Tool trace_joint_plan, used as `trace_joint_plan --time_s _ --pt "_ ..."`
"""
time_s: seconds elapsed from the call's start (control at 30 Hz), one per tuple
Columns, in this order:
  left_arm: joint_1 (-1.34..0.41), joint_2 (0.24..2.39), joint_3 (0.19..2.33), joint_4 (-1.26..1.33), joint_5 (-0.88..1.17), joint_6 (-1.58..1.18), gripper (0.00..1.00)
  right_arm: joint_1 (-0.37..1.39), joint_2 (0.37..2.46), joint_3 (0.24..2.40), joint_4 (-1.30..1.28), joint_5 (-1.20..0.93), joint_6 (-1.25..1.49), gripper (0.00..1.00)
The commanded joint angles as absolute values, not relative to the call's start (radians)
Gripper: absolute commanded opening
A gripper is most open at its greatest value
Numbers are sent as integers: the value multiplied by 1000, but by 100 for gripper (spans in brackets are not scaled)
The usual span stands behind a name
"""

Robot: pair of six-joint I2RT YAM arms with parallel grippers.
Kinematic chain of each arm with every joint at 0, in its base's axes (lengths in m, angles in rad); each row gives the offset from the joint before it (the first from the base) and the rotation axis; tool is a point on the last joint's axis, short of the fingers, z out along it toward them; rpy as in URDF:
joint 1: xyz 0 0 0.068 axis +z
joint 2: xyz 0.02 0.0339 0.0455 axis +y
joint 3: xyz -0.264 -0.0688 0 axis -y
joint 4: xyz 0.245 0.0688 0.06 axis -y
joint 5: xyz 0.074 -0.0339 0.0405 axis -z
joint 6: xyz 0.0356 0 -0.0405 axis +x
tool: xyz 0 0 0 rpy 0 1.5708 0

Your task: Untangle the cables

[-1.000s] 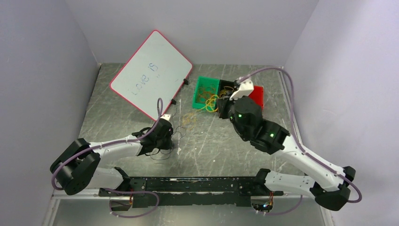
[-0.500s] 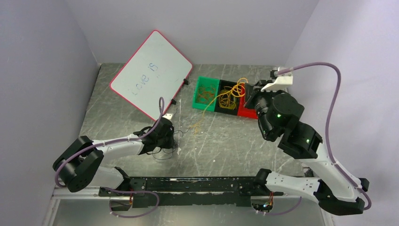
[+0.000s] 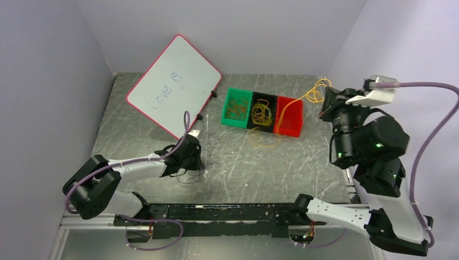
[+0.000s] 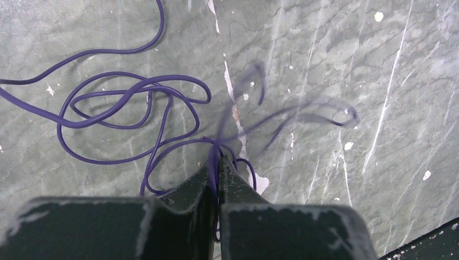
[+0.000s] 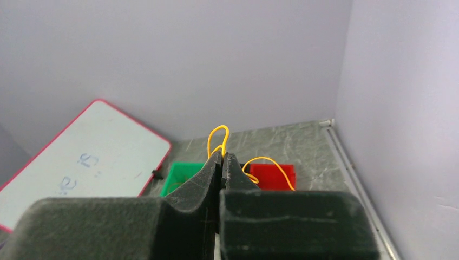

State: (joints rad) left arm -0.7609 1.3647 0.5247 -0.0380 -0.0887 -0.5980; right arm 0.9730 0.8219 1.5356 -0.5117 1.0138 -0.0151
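Orange cables [image 3: 262, 112] heaped in bins [image 3: 291, 111], whiteboard [image 3: 174, 85] beside

Both arms [image 3: 135, 168] are white links with black joint housings, each with a purple hose [image 3: 427, 85].

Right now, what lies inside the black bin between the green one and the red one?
The black bin holds a tangled bunch of orange and yellow cables. They cover most of its floor, so it cannot be seen whether anything lies beneath them.
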Motion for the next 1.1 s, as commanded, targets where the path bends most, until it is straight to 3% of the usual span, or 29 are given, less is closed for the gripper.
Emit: trace_joint_plan --time_s 0.0,0.23,0.37,0.6,1.07 --pt "-760 1393 514 -96 -75 -584 7 976 795 1584 -413 1117 -192 0" --pt "-760 1397 517 -98 -76 -585 7 976 747 1604 -308 1167 -322 0" --pt "-761 1394 513 -90 -60 -579 7 976 758 1620 -381 1142 -270 0" --pt "-839 1382 530 -70 -41 -569 7 976 916 1679 -701 969 -63 0" --pt "-1065 1318 578 -67 -142 -672 10 944 1135 1590 -628 802 12 0"
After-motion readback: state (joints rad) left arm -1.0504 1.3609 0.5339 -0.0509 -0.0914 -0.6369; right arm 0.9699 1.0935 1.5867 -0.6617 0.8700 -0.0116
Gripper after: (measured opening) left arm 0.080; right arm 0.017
